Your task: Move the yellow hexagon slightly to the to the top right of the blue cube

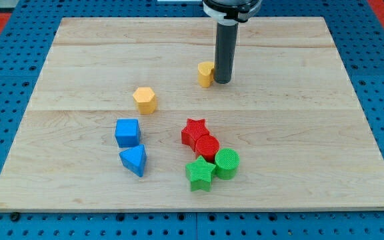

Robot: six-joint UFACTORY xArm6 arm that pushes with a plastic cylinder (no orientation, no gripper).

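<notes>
The yellow hexagon lies on the wooden board, up and slightly right of the blue cube, with a small gap between them. My tip stands in the upper middle of the board, well to the right of the hexagon. It touches the right side of a second yellow block, whose shape is partly hidden by the rod.
A blue triangle lies just below the blue cube. A cluster sits at lower middle: a red star, a red cylinder, a green cylinder and a green star.
</notes>
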